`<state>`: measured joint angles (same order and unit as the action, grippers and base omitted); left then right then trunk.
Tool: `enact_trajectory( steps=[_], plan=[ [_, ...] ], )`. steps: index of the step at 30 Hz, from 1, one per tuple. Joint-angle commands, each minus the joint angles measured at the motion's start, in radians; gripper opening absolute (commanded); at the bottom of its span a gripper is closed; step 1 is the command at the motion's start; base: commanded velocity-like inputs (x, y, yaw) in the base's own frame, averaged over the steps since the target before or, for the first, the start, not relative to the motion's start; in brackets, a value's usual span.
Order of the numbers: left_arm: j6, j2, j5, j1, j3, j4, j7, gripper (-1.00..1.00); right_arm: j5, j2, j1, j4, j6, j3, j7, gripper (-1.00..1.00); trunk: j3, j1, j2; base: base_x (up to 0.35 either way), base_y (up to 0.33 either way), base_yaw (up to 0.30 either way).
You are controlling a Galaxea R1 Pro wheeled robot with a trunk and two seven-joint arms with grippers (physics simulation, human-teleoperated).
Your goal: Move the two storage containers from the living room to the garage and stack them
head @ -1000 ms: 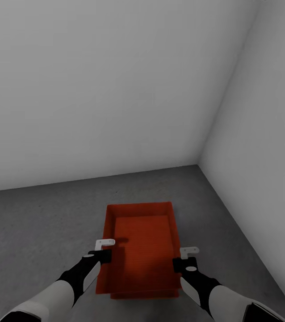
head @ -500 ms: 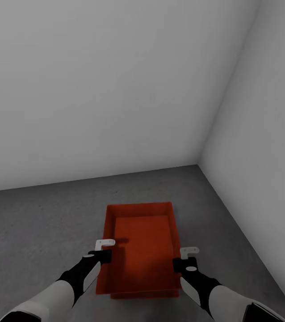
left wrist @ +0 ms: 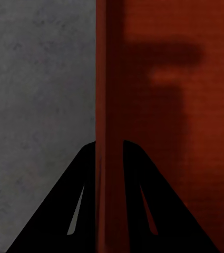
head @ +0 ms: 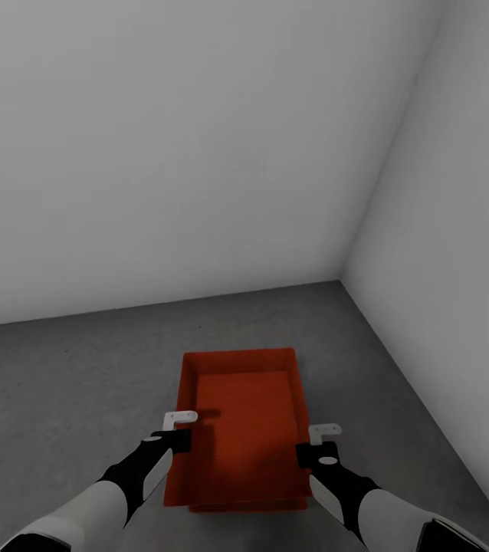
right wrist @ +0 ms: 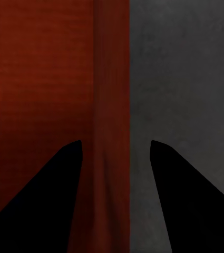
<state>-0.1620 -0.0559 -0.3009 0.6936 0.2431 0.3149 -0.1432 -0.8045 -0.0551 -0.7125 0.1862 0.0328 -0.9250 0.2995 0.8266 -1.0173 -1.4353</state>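
Holding both long walls of the top orange-red ribbed open bin, just above a second identical bin on the grey concrete garage floor. Left fingers clamp its wall; right fingers straddle theirs, gap visible. Release evenly, lift straight. No readable labels.

Orange-red ribbed storage containers; dark grey floor; white-grey walls.
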Motion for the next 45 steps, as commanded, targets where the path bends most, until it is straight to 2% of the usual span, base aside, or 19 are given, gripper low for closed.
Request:
enact_trajectory(
  steps=[1,18,32,43,45],
  plan=[
    [0.013,0.001,0.017,0.0,0.03,0.004,-0.014,-1.0,-0.036,0.0,-0.001,-0.004,0.001,0.002,0.006,-1.0,0.004,-0.004,-0.008,0.0,0.0,0.0],
    [0.013,0.001,0.016,0.0,0.03,0.004,-0.013,-1.0,-0.036,0.0,-0.001,-0.004,0.001,0.002,0.006,-1.0,0.057,-0.069,-0.127,0.0,0.0,0.0],
    [0.013,0.001,0.016,0.0,0.03,0.004,-0.013,-1.0,-0.036,0.0,-0.001,-0.004,0.001,0.002,0.006,-1.0,0.057,-0.069,-0.127,0.0,0.0,0.0],
    [0.014,0.001,0.016,0.0,0.03,0.004,-0.013,-1.0,-0.036,0.0,-0.001,-0.003,0.001,0.002,0.006,-1.0,0.092,-0.111,-0.204,0.0,0.0,0.0],
    [0.015,0.001,0.016,0.0,0.03,0.004,-0.013,-1.0,-0.036,0.0,-0.001,-0.004,0.001,0.002,0.006,-1.0,0.092,-0.111,-0.204,0.0,0.0,0.0]
  ],
)
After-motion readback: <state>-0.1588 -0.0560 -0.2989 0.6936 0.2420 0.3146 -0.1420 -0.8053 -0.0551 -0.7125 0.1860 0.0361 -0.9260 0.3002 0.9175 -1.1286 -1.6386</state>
